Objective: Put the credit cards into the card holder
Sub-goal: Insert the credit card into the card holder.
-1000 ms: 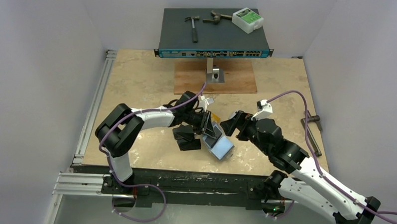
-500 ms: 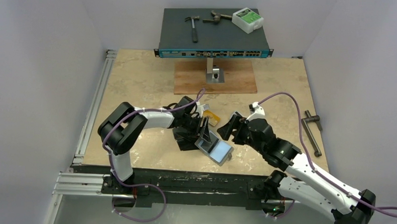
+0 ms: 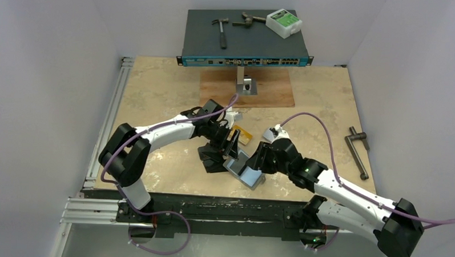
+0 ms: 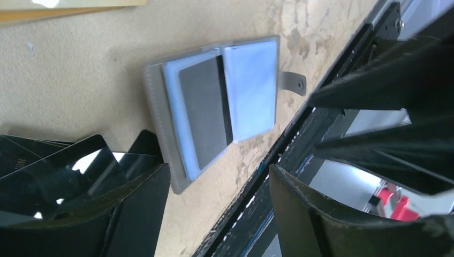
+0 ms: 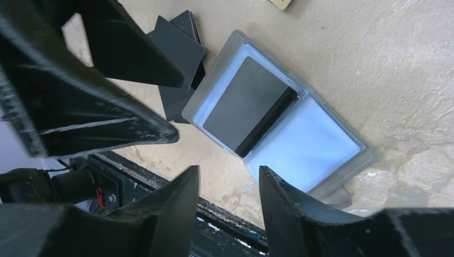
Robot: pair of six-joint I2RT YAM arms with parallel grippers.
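left gripper (image 4: 214,214) first: jaws spread fairly wide, nothing between them, hanging just above the card holder (image 4: 251,91). right gripper (image 5: 230,203) next: jaws part-way apart, empty too, poised over the same holder from its 3 o'clock side in the top view. finds the holder lying open and flat on the table (image 3: 158,92), with a dark card (image 4: 206,110) sitting a little skewed on one pane, its striped edge at the fold. cannot tell whether it is under the plastic or only resting on top. just beside the holder at 9 o'clock, a few loose black cards, overlapping (image 3: 213,157); at 12 o'clock, an orange-yellow card (image 3: 243,135). risky from here: could knock the unsettled card loose with a fingertip, or catch the snap tab and drag the holder. could bump arm against arm, packed this close.
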